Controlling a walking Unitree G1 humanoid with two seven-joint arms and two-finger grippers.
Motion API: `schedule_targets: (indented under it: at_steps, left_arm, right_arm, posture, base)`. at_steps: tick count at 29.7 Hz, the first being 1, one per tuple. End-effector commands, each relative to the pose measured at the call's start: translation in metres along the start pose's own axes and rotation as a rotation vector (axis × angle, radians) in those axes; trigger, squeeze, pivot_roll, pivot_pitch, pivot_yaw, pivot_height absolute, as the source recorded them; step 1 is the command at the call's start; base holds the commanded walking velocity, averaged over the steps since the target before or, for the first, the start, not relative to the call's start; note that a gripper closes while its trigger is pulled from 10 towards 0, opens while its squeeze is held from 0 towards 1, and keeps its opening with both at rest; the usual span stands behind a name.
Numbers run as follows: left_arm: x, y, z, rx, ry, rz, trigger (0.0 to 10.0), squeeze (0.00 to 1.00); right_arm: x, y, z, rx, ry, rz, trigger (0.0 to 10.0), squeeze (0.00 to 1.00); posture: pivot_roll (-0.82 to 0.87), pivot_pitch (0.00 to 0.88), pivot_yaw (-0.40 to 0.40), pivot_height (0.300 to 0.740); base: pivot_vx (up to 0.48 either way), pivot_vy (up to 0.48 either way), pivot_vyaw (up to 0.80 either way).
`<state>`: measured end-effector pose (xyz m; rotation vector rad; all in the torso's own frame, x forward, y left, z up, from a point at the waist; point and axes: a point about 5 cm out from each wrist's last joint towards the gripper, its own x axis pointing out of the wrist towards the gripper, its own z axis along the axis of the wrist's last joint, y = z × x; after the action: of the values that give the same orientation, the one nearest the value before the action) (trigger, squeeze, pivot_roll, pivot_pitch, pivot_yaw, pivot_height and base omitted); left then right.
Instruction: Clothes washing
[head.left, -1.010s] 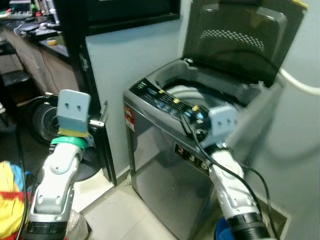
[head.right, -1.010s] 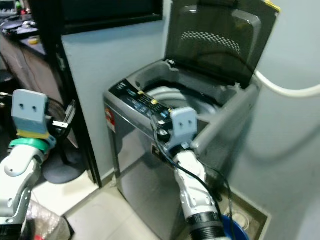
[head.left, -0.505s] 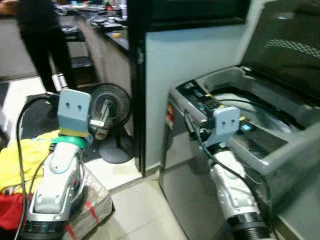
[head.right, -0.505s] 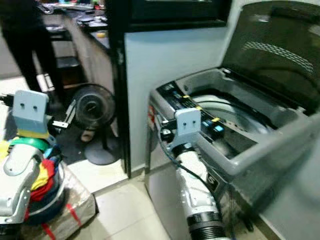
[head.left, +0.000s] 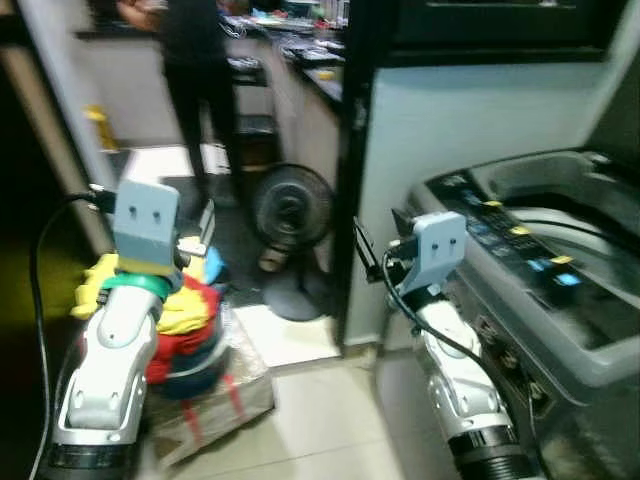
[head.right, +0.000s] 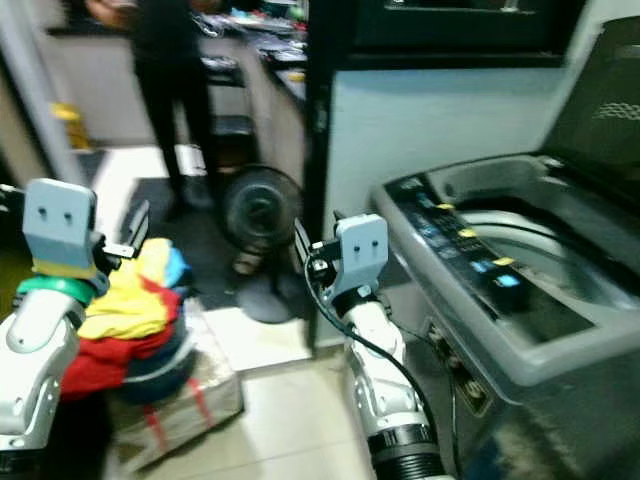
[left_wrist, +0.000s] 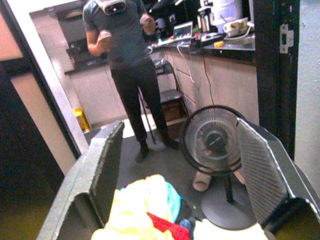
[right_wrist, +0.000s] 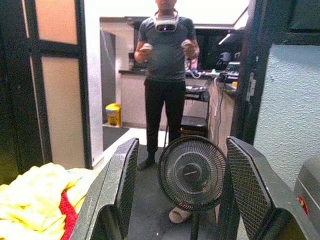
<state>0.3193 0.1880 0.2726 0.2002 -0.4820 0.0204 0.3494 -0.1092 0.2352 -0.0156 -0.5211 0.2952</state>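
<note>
A heap of yellow, red and blue clothes (head.left: 190, 300) lies in a basket on a wrapped, taped box at the left. The grey top-loading washing machine (head.right: 500, 290) stands at the right with its lid (head.right: 612, 110) raised and its drum showing. My left gripper (left_wrist: 180, 125) is held up at chest height, just above and in front of the clothes, open and empty. Between the clothes and the washer, my right gripper (right_wrist: 182, 142) is raised the same way, open and empty, pointing toward the doorway.
A floor fan (right_wrist: 192, 172) stands by the dark door frame (head.left: 355, 150), with a slipper at its foot. A person (right_wrist: 167, 65) wearing a headset stands in the kitchen passage beyond. A counter (left_wrist: 220, 45) runs along the right of that passage. Pale tiles (head.left: 310, 420) lie before me.
The whole view has swung left: the washer has slid to the right edge, and the clothes heap, fan and person have come in. Both arms keep the same raised pose.
</note>
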Motion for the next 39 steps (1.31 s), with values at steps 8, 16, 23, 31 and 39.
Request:
schedule_targets:
  at_steps: [8,16,23,31,39]
  left_arm:
    - [-0.0001,-0.0015,-0.0034,0.018,0.012,-0.004,10.0,0.00]
    - [0.0003,-0.0018,-0.0041,0.020,0.011,-0.008,10.0,0.00]
    - [0.0011,-0.0014,-0.0043,0.021,0.013,-0.010,10.0,0.00]
    - [0.0015,-0.0012,-0.0043,0.023,0.013,-0.010,10.0,0.00]
    - [0.0014,-0.0010,-0.0048,0.025,0.014,-0.008,10.0,0.00]
  right_arm:
    - [-0.0007,0.0059,-0.0022,0.016,0.011,0.017,10.0,0.00]
    - [-0.0006,0.0026,-0.0025,0.012,0.013,-0.004,10.0,0.00]
    - [-0.0002,0.0021,-0.0027,0.021,0.019,-0.018,10.0,0.00]
    - [-0.0007,0.0030,-0.0032,0.039,0.020,-0.012,10.0,0.00]
    - [-0.0009,0.0032,-0.0042,0.047,0.031,-0.011,10.0,0.00]
  posture:
    - [0.05,0.007,0.022,0.740]
    - [0.05,0.003,0.024,0.740]
    - [0.04,0.007,0.030,0.740]
    - [0.05,0.011,0.033,0.740]
    - [0.05,0.016,0.031,0.740]
  base:
    - [0.466,0.000,0.00]
    - [0.471,0.000,0.49]
    - [0.472,0.000,0.09]
    - [0.472,0.000,0.13]
    - [0.472,0.000,0.68]
